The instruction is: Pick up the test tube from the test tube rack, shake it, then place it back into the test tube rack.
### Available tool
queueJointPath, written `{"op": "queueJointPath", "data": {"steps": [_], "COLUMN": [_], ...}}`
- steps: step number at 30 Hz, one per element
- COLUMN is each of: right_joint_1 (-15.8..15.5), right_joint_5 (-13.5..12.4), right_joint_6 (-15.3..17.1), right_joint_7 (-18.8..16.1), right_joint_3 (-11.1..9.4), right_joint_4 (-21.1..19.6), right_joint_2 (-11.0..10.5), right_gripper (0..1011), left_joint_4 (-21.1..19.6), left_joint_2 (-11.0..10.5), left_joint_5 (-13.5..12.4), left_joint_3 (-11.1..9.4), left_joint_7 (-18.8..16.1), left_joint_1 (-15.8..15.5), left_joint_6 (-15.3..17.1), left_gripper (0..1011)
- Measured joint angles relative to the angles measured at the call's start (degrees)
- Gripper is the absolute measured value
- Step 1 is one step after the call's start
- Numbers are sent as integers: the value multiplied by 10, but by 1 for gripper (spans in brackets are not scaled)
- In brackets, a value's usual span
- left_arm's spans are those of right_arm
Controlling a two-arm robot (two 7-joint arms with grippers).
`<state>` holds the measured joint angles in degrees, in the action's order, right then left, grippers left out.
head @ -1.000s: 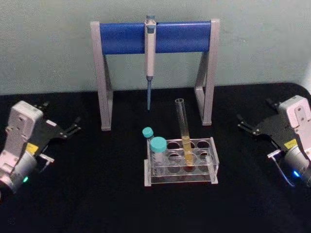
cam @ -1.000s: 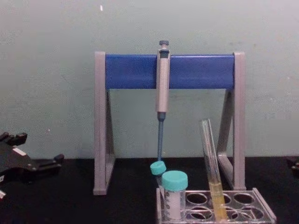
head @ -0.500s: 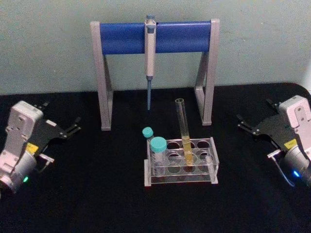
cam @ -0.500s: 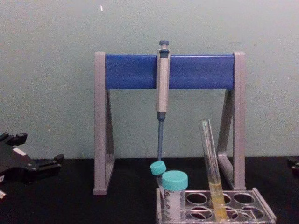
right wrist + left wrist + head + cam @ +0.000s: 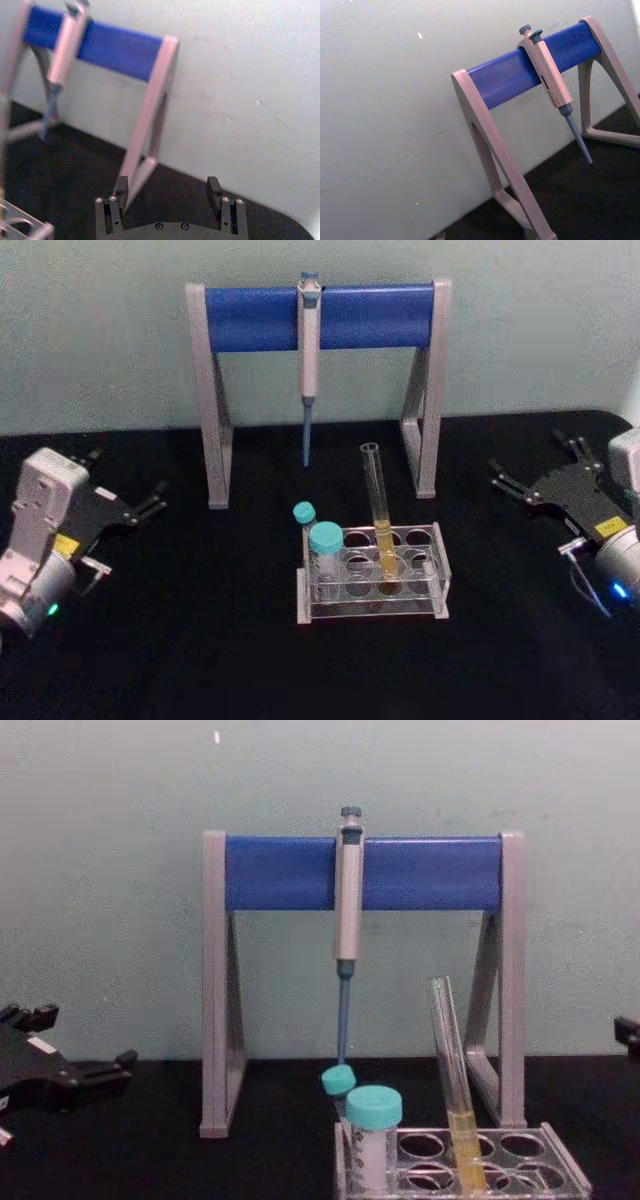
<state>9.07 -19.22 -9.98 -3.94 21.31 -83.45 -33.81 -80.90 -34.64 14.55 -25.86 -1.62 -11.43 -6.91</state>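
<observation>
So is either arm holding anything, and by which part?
Nothing is held. The left end effector and right end effector are open and empty; the test tube stands in the test tube rack.

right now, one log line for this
tube: tilted in rack | left gripper: open, left of rack | right gripper: open, right of rack | pick: not started

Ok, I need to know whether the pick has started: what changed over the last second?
The right end effector has begun to move: it rose a little, turned and shifted toward the head view's right edge, open and empty. The left end effector stayed parked at the left, open. The test tube still leans in the test tube rack, untouched.
</observation>
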Motion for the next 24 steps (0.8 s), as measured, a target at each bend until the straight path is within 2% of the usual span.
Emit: {"op": "queueJointPath", "data": {"steps": [2, 5, 9, 17, 18, 21, 24], "right_joint_1": [-3, -10, -13, -9, -9, 1, 6], "right_joint_5": [-10, -33, -49, -62, -62, -63, -63], "right_joint_6": [-8, -23, -29, -20, -20, -8, 1], "right_joint_7": [-12, -53, -93, -163, -163, -193, -206], "right_joint_3": [-5, -12, -12, 4, 4, 16, 20], "right_joint_4": [-5, -19, -32, -50, -50, -50, -50], "right_joint_2": [-1, -3, -5, -2, -2, 5, 10], "right_gripper": [1000, 1000, 1000, 1000, 1000, 1000, 1000], "left_joint_4": [0, 0, 0, 0, 0, 0, 0], "left_joint_2": [0, 0, 0, 0, 0, 0, 0], "left_joint_5": [0, 0, 0, 0, 0, 0, 0], "left_joint_3": [0, 0, 0, 0, 0, 0, 0], "left_joint_7": [0, 0, 0, 0, 0, 0, 0], "left_joint_1": [0, 0, 0, 0, 0, 0, 0], "left_joint_6": [0, 0, 0, 0, 0, 0, 0], "left_gripper": [1001, 1001, 1002, 1001, 1001, 1002, 1001]}}
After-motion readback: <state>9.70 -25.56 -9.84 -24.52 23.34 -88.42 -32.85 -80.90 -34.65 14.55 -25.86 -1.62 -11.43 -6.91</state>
